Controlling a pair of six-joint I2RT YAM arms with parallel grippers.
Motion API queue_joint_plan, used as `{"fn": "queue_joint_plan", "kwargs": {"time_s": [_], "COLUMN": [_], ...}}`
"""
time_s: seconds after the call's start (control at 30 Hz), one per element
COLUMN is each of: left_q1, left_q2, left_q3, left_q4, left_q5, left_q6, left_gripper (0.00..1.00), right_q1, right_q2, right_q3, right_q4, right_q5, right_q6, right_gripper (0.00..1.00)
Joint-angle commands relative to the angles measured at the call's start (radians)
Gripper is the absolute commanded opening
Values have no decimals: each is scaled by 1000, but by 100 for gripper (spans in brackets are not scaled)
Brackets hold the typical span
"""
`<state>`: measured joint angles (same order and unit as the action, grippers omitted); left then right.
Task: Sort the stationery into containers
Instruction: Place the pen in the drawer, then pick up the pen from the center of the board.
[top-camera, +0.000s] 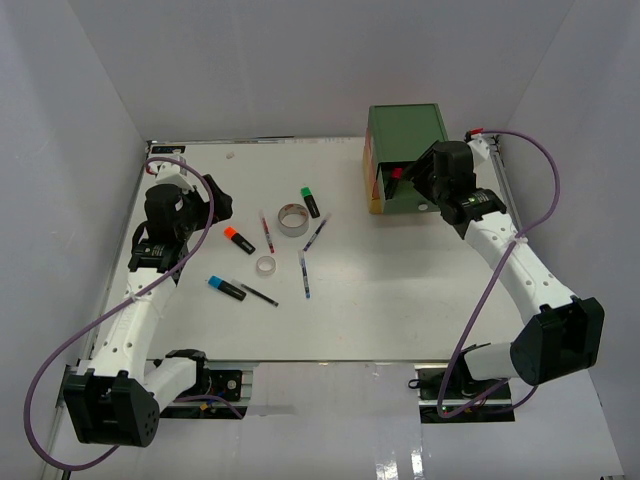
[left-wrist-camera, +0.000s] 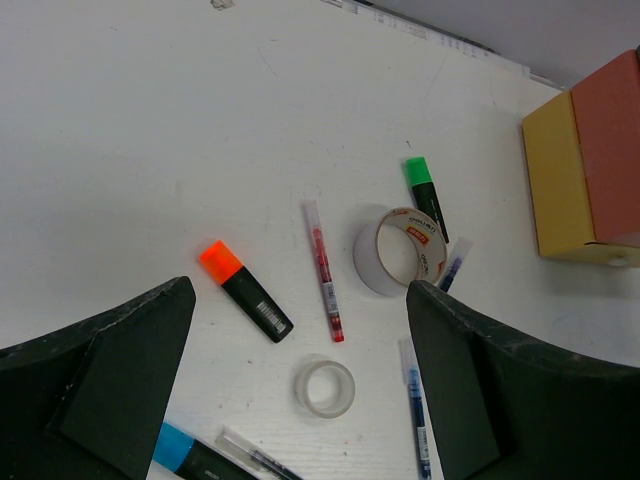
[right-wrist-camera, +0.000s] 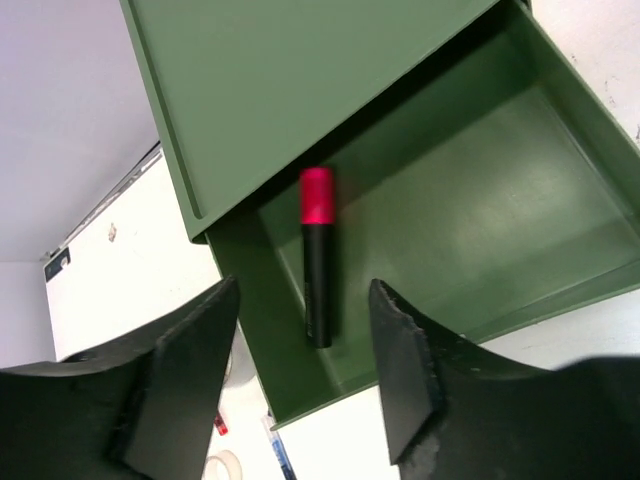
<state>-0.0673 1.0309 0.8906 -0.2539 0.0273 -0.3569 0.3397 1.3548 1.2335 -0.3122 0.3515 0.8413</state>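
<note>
While the pink highlighter (right-wrist-camera: 318, 260) sits framed betw. the R gripper (right-wrist-camera: 305, 292) fingers, neither finger touches it: clear gap each side, so R hand is spread and grips nothing. Highlighter is over or in the pulled-out green drawer (right-wrist-camera: 470, 190); can't tell from wrist view whether it rests on the floor or is mid-drop. Long axis runs up-down in that view, pink cap toward the unit (top-camera: 405, 130) body, butt end toward the drawer's near wall, i.e. square to the line joining the fingers.

Top view: R arm reaches over the unit at far right of table (top-camera: 400, 310), gripper right above the drawer.

L gripper (left-wrist-camera: 300, 290) hangs over the loose pile, fingers as wide as they go, nothing betw. them. Below it: orange highlighter (left-wrist-camera: 245, 290), red pen (left-wrist-camera: 323, 270), grey tape (left-wrist-camera: 400, 250), small clear roll (left-wrist-camera: 324, 388), green highlighter (left-wrist-camera: 427, 195), blue highlighter (left-wrist-camera: 185, 455), blue pen (left-wrist-camera: 415, 410).

Judgement: pink one looks delivered; rest of the stationery is unsorted. Pile lies left of centre, well apart from the unit, nearer the L arm. Orange highlighter lies diagonal under the L hand, cap up-left, so a pick there prob. needs wrist turned across that axis. Orange + yellow drawers look shut.
</note>
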Motion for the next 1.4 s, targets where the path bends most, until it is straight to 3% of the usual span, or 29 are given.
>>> {"fn": "queue_joint_plan", "kwargs": {"time_s": [0.0, 0.13, 0.27, 0.37, 0.57, 0.77, 0.97, 1.1, 1.37], "left_q1": [6, 6, 8, 9, 15, 17, 17, 18, 18], "left_q2": [-31, -32, -31, -28, -20, -17, -38, -42, 4], "left_q3": [-7, -7, -7, -7, -4, -12, -110, -183, -274], "left_q4": [10, 10, 8, 8, -7, -53, -257, -346, -361], "left_q5": [5, 3, 5, 5, -53, -135, -257, -306, -230], "left_q6": [-4, -4, -4, -7, -19, -63, -227, -339, -458], "left_gripper": [98, 98, 98, 98, 98, 98, 98, 98, 98], "right_q1": [-7, -4, 44, 155, 398, 558, 634, 648, 648], "right_q2": [-14, -11, 15, 44, 119, 247, 303, 252, 52], "right_q3": [-3, 23, 92, 152, 162, 138, 101, -14, -245], "right_q4": [61, 81, 102, 96, 84, 85, 114, 165, 263], "right_q5": [-9, -64, -169, -172, -233, -256, -253, -261, -243], "right_q6": [7, -89, -349, -555, -774, -821, -815, -788, -768], "right_gripper": [62, 68, 72, 74, 75, 75, 74, 75, 77]}}
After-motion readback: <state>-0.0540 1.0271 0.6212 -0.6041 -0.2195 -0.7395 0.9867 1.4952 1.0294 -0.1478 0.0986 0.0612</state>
